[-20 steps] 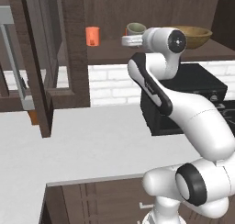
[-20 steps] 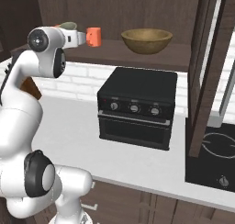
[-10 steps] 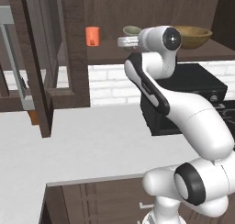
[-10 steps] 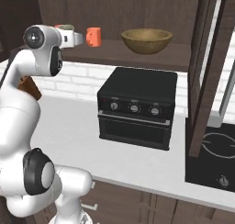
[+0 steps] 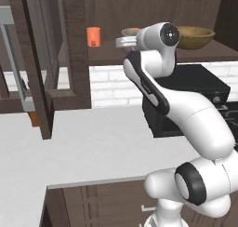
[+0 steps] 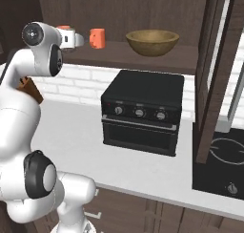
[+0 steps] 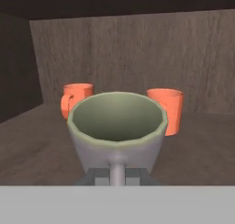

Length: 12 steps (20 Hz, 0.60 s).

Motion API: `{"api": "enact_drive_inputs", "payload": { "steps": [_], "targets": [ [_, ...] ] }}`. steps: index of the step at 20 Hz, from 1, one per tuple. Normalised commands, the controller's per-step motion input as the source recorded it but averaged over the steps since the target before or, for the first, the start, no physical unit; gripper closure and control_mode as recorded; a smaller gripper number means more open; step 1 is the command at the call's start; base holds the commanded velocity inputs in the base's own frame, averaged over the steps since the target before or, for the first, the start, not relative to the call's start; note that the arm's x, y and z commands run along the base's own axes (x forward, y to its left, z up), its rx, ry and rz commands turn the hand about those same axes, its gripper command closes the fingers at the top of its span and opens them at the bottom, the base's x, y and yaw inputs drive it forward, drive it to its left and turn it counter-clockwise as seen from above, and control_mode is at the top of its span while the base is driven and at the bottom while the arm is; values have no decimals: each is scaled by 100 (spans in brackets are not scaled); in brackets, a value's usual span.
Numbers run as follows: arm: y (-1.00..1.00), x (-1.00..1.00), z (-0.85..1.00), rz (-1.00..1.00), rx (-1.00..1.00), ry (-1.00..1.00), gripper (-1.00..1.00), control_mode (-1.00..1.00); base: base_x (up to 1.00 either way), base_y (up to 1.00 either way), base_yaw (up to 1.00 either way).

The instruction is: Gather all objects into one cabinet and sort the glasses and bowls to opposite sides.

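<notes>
grey-beige mug [image 7: 117,131] sits right in front of the hand camera, upright, mouth open toward the lens, handle pointing straight back at the gripper [image 7: 117,176]; the finger tips are mostly hidden under the mug base so i cannot tell if the claw is pinching the handle or just spread around it. in the right base view the mug [image 6: 70,37] is at the wrist end of the arm, over the left part of the cabinet shelf [image 6: 157,59]; in the left base view its rim [image 5: 129,33] pokes out just left of the wrist joint. behind the mug in the hand view, two orange cups: left orange cup [image 7: 75,99] shows a small handle loop on its left side, right orange cup also has a handle on its left side, both upright on the shelf floor, partly hidden by the mug, well short of the back wall. base views show one orange cup [image 5: 93,36] [image 6: 97,38] just beside the mug, a second orange bit [image 6: 63,27] barely visible above the wrist. wooden bowl [image 6: 152,42] [image 5: 194,36] upright further along the same shelf, well apart from the orange cups. below the shelf: black toaster oven [image 6: 142,111] on the white counter [image 5: 88,147], open glass cabinet door [image 5: 35,58] at the left of the left base view
</notes>
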Motion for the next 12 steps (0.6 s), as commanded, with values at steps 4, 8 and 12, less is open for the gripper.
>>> {"api": "enact_drive_inputs", "payload": {
  "steps": [4, 8, 12],
  "targets": [
    [9, 17, -11, 0, 0, 8, 100, -100, 0, 0, 0],
    [8, 19, -14, 0, 0, 8, 100, -100, 0, 0, 0],
    [8, 29, -9, 0, 0, 7, 100, -100, 0, 0, 0]
  ]
}}
